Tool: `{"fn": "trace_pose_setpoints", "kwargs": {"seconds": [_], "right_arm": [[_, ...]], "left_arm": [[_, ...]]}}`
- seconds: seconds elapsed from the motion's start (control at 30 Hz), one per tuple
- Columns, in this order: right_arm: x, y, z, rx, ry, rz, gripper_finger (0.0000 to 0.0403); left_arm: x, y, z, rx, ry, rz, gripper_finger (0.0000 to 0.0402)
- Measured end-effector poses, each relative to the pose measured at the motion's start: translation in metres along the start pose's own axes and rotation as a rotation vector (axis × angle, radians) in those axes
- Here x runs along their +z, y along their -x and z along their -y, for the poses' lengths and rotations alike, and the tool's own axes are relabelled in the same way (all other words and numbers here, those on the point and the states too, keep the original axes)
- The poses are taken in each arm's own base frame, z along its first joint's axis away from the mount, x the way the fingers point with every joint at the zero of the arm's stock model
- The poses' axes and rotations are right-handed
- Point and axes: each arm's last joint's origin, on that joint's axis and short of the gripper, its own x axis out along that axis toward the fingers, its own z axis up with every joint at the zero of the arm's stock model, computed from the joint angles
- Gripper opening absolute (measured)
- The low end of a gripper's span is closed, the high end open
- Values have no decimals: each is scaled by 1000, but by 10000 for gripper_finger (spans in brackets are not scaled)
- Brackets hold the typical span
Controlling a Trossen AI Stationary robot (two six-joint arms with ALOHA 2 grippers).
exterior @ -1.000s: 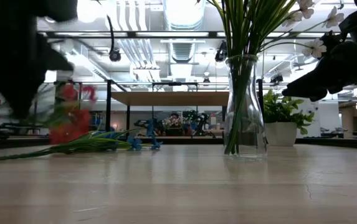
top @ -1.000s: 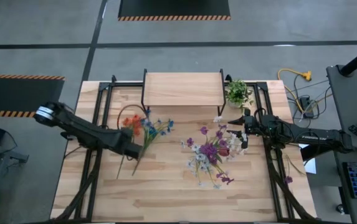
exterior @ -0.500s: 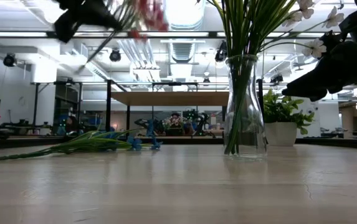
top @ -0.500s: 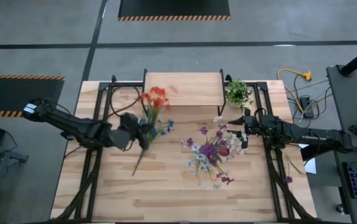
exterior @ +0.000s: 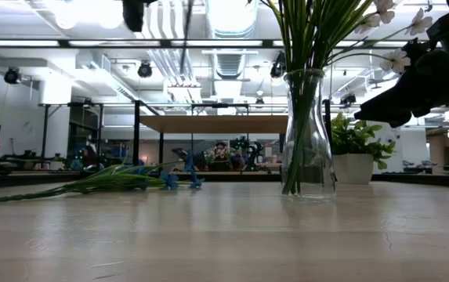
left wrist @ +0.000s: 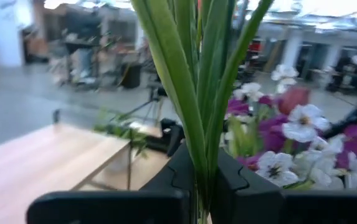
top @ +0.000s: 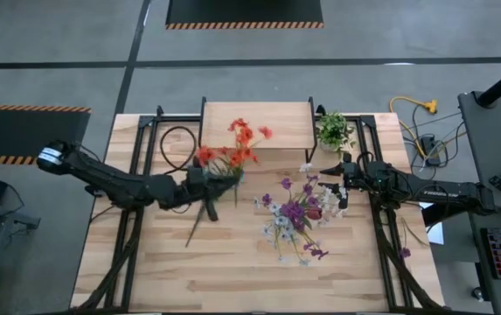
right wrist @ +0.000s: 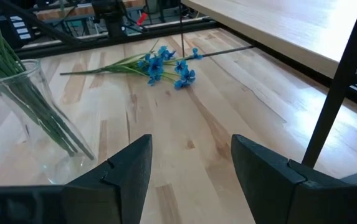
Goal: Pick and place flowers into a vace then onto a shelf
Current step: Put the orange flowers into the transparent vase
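One red-orange stem [top: 233, 150] rides in your left gripper [top: 205, 178], pinched shut on it above the counter [top: 233, 271]; the vase [exterior: 307, 133] stands near your spread, idle right gripper [right wrist: 190, 171]; blue flowers [right wrist: 166, 64] lie waiting; next, steer stem-end down into the mouth

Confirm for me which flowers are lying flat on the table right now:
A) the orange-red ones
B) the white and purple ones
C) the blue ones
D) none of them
C: the blue flowers lie flat on the table, while the left gripper, shut, holds the orange-red flowers up in the air and the white and purple ones stand in the vase.
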Motion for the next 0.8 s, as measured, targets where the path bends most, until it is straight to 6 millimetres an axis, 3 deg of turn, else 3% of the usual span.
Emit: {"fn": "trace_pose_setpoints", "kwargs": {"seconds": [0.33,0.5,0.67,0.8], "right_arm": [[0,0,0,0,-14,3,209],[0,0,0,0,-20,3,209],[0,0,0,0,-20,3,209],[0,0,0,0,-20,3,209]], "left_arm": [[-13,-39,-3,-206,-103,231,1],[-32,-56,-7,-272,-109,281,1],[-47,-67,-10,-303,-97,356,1],[-48,-74,-6,-342,-91,398,1]]}}
